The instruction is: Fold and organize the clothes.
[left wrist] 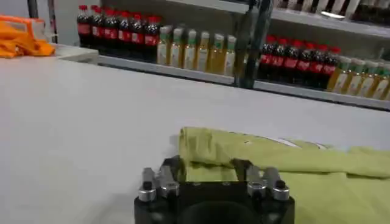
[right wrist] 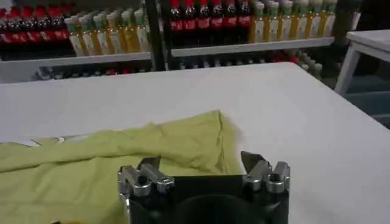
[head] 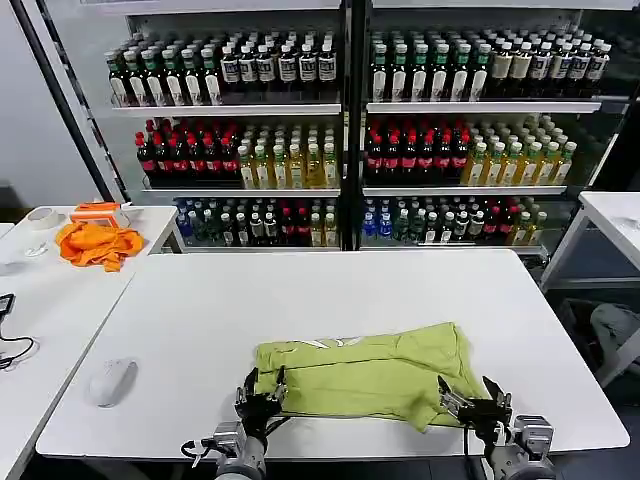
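Observation:
The clothes are one light yellow-green T-shirt (head: 365,372), folded into a wide band near the front edge of the white table (head: 330,290). A strip of white print (head: 330,343) shows along its far edge. My left gripper (head: 262,390) stands open at the shirt's near left corner. In the left wrist view the gripper (left wrist: 207,167) has its fingers spread either side of the shirt's (left wrist: 292,164) folded edge. My right gripper (head: 478,400) is open at the near right corner. In the right wrist view its jaws (right wrist: 200,163) straddle the shirt's (right wrist: 122,158) hem, gripping nothing.
A white mouse (head: 111,380) lies on the table's front left. A side table on the left holds an orange cloth (head: 97,243) and a tape roll (head: 42,217). Shelves of bottles (head: 340,120) stand behind, and another white table (head: 615,215) stands at the right.

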Tool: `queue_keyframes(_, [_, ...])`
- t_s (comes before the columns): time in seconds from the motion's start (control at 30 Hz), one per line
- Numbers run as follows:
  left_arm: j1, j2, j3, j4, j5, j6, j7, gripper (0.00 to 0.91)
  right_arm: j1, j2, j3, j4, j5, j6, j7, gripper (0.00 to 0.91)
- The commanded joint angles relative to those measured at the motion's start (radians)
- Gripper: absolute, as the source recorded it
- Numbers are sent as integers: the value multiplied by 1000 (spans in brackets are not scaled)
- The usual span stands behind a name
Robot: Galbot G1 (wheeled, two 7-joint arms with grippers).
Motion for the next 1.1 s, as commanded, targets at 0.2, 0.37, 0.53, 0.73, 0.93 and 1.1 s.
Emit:
queue_keyframes(0.2, [0, -35, -3, 17, -18, -48, -5, 20, -15, 12, 2, 17, -4, 1, 6, 907])
queue_keyframes(0.37, [-6, -31, -26, -15, -65, -61, -3, 20, -29, 13, 12, 28, -3, 3, 6, 907])
queue_keyframes(0.53, [-3, -14, -70, -49, -108, -63, -4, 20, -37, 14, 19, 38, -3, 3, 7, 907])
queue_keyframes(0.73, [26, 38, -172, -108, -184, -58, -6, 20, -43, 15, 24, 44, -2, 5, 7, 907])
queue_keyframes(0.93, [77, 124, -343, -156, -310, -42, -8, 20, -39, 19, 20, 43, -1, 7, 7, 907])
queue_keyframes(1.1, [74, 221, -430, -166, -389, -25, 3, 20, -33, 20, 14, 39, -1, 8, 6, 907])
